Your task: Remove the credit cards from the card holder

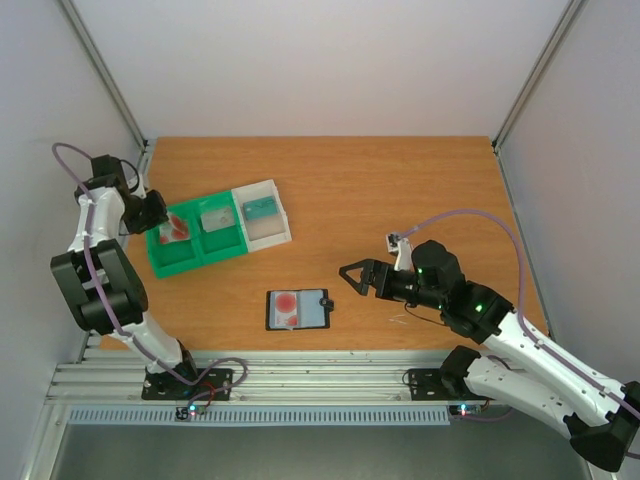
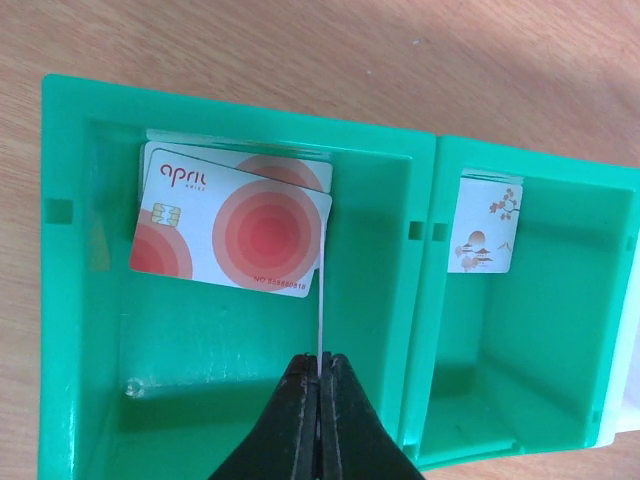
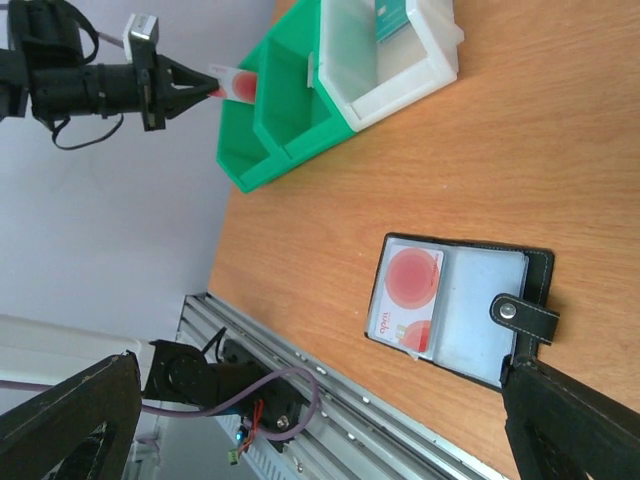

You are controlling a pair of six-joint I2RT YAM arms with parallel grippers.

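The black card holder [image 1: 298, 309] lies open on the table near the front edge, a red-blotched credit card [image 3: 408, 298] still in its left pocket and its snap tab [image 3: 522, 313] to the right. My left gripper [image 2: 320, 362] is shut on a thin white credit card [image 2: 320, 300], seen edge-on, over the left compartment of the green tray [image 2: 425, 180]. Two red-blotched cards [image 2: 230, 235] lie in that compartment. My right gripper [image 1: 348, 277] stands open just right of the card holder, holding nothing.
A pale card with a tree print [image 2: 487, 228] lies in the tray's middle compartment. A clear-white box [image 1: 270, 235] adjoins the tray on the right, with a teal card [image 1: 260, 209] inside. The metal rail [image 1: 300, 375] runs along the near edge.
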